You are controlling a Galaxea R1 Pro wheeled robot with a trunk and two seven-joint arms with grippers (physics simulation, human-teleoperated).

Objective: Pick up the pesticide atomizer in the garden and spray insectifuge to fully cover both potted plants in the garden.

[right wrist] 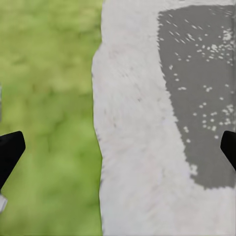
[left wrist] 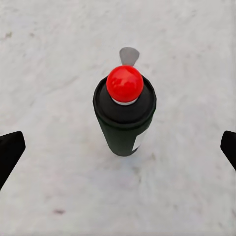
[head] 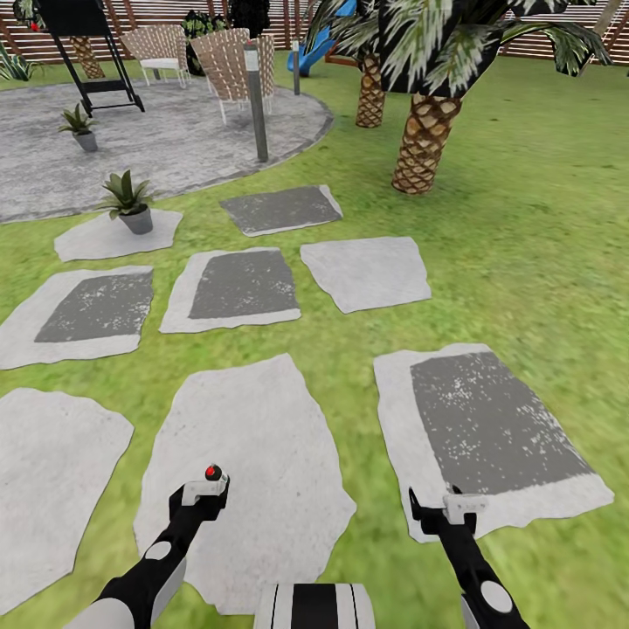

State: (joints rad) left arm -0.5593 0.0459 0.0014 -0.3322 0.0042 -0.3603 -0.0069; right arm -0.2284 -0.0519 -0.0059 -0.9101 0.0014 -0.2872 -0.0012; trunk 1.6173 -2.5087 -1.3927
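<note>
The left hand (left wrist: 118, 147) is hanging wide open over the small dark bottle with a red top (left wrist: 124, 115), which is standing between its fingers, untouched. The right hand (right wrist: 118, 147) is also gaping open, holding nothing.

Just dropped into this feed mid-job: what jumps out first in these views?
The pesticide atomizer stands upright on a pale stepping stone, its red top between the open fingers of the left claw, not yet gripped. Two potted plants wait ahead on the left: one on a small stone at the patio's edge, the other on the grey patio. The right claw hangs open over another stone's edge.
</note>
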